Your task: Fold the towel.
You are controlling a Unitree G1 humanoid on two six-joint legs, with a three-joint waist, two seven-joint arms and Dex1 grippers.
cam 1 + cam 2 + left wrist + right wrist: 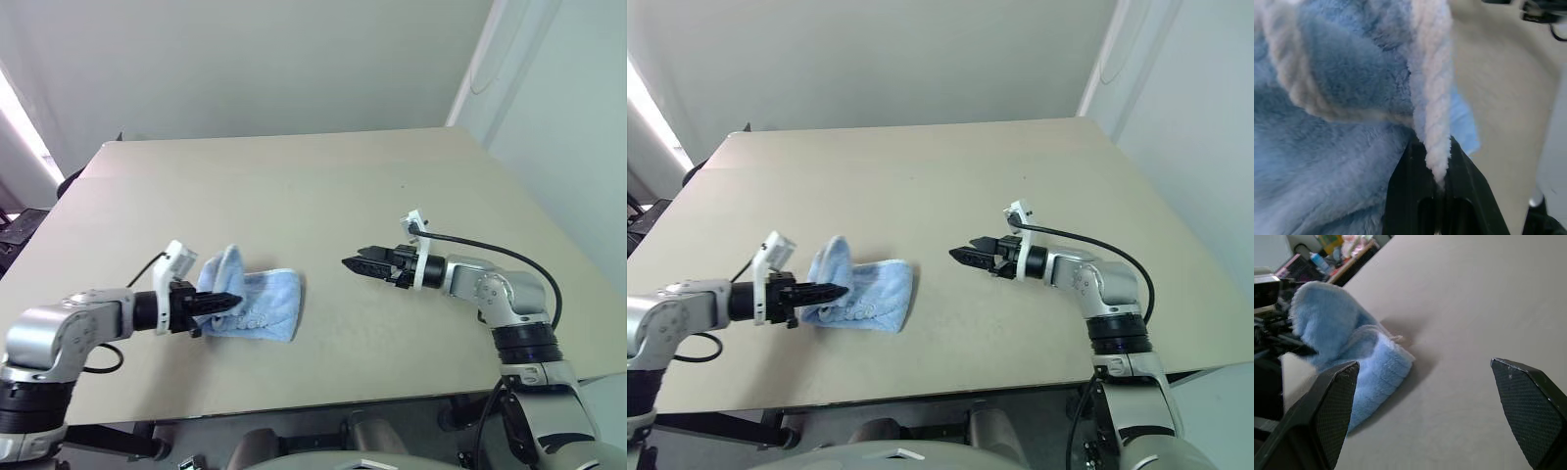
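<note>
From the left eye view, the towel (257, 302) lies on the surface (323, 186) right at the tip of the left gripper (223, 303), which is closed on a raised edge of it; the lifted part stands up just behind the gripper's tip, while the rest spreads flat away from it towards the right gripper (355, 262). That one hovers well apart from the cloth, across a bare stretch of surface, pointing back at it. The towel's long axis runs roughly along the line between the two grippers, so the left arm is plainly the nearer.

The right eye view gives the same layout: one towel, two grippers, one surface.

In the left wrist view the white stitched edging (1432, 98) runs down into the closed black fingers (1410, 196), pinched there, with blue pile on one side.

In the right wrist view the right gripper's fingers (1334, 396) stand wide apart, holding nothing, and the towel lies ahead of them; its near end looks doubled over, though the angle makes that uncertain.
</note>
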